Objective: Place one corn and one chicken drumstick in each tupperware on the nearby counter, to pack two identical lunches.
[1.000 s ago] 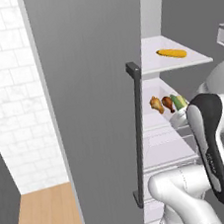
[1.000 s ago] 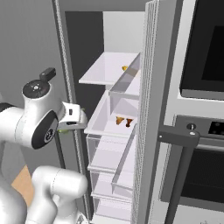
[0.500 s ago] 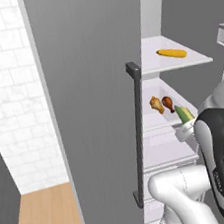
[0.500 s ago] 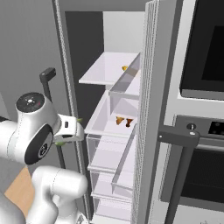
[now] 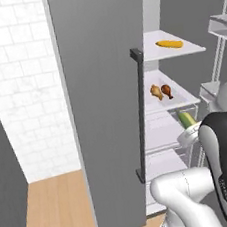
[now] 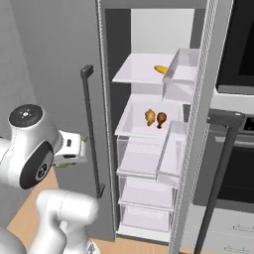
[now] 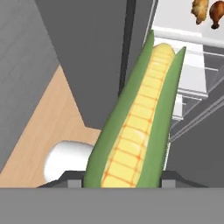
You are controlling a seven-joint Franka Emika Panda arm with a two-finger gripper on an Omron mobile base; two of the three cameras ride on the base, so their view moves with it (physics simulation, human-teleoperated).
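An ear of corn (image 7: 140, 118) with green husk sits lengthwise between my gripper's (image 7: 122, 177) two fingers, which are shut on it. From the left base view this corn (image 5: 187, 119) hangs in front of the open fridge, below the middle shelf, with the gripper (image 5: 190, 133) under it. A second corn (image 5: 169, 43) lies on the top shelf (image 6: 134, 74). Two chicken drumsticks (image 5: 156, 92) (image 5: 167, 91) lie side by side on the middle shelf, also seen as drumsticks (image 6: 150, 117) (image 7: 200, 9). The tupperware and the counter are out of view.
The grey fridge door (image 5: 104, 101) stands open on the left with a dark vertical handle (image 5: 140, 112). The other door with its bins (image 6: 198, 124) is open on the right, beside an oven (image 6: 238, 99). Clear drawers (image 6: 144, 158) sit below the shelves. Wooden floor (image 5: 51, 208) lies below.
The gripper has drawn the corn down and back from beside the drumsticks on the middle shelf, out toward the front of the fridge. The drumsticks and the top corn have not moved.
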